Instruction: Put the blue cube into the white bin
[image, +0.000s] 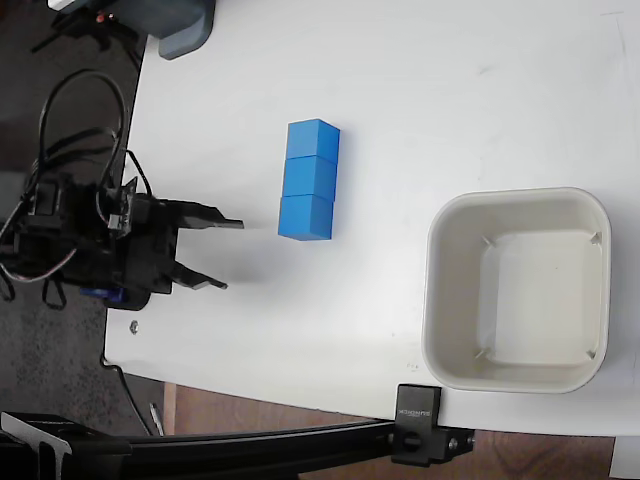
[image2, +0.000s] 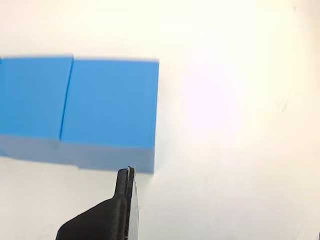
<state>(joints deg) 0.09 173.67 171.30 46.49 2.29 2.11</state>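
Blue cube, nearest of three touching in a row, lies just beyond our spread, empty claw, with the white bin farther past it.

The three blue cubes look matt and smooth-faced, the white bin is cream plastic with a soft sheen on its sloping walls, the tabletop is smooth white and faintly glossy, and the claw is dull black, plastic-looking.
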